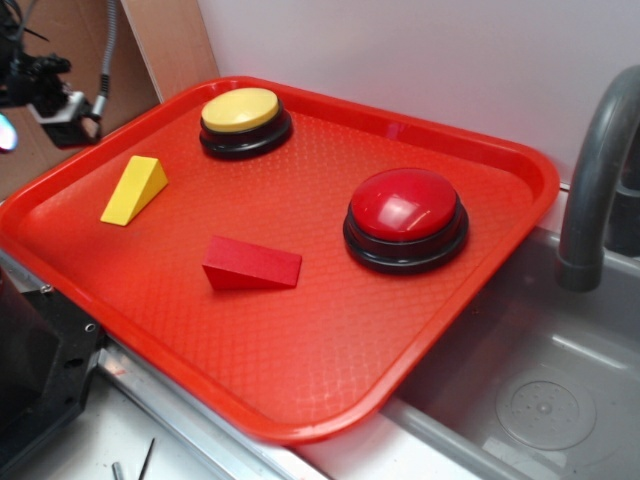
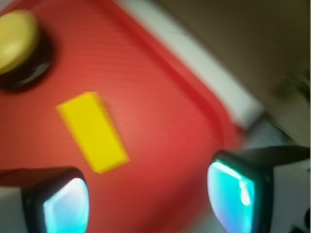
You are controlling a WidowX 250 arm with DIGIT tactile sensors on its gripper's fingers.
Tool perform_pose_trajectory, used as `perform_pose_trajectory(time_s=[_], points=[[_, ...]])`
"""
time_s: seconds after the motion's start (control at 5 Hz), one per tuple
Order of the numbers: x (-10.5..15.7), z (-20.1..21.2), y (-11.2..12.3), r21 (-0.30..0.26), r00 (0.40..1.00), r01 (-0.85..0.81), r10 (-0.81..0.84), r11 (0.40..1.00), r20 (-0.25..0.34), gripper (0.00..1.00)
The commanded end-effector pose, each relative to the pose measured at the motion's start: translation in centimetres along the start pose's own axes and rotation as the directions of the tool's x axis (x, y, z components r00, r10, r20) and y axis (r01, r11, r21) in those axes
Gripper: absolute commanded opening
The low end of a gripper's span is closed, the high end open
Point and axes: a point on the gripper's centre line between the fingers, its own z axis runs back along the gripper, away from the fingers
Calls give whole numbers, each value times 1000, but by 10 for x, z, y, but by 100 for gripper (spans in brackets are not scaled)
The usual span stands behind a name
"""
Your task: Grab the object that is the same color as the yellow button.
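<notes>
The yellow wedge block point(image 1: 134, 189) lies at the tray's point(image 1: 480, 150) left side, near the yellow button point(image 1: 240, 109). The gripper point(image 2: 148, 199) hangs spread wide and empty (wrist view blurred), off to the block's side; centre it over the wedge before descending.

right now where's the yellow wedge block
In the exterior view the yellow wedge lies on the red tray's left side, just below-left of the yellow button and up-left of the red wedge.

Toy kitchen setup — grey sink point(image 1: 540, 400), faucet point(image 1: 600, 170) beside red tray point(image 1: 300, 400).
</notes>
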Motion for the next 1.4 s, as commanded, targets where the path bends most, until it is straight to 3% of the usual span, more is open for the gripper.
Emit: perform_pose_trajectory(time_s=[0.0,0.2,0.4,0.6,0.8,1.2], points=[[8,5,6,-1,999,-12,12,1000,44,100],[8,5,6,-1,999,-12,12,1000,44,100],[22,-19,-16,58,993,112,-114,992,23,100],[22,-48,-35,56,961,277,-278,959,10,100],[0,-48,-18,49,946,324,-324,945,2,100],[16,-83,-24,12,923,384,-384,923,-19,100]])
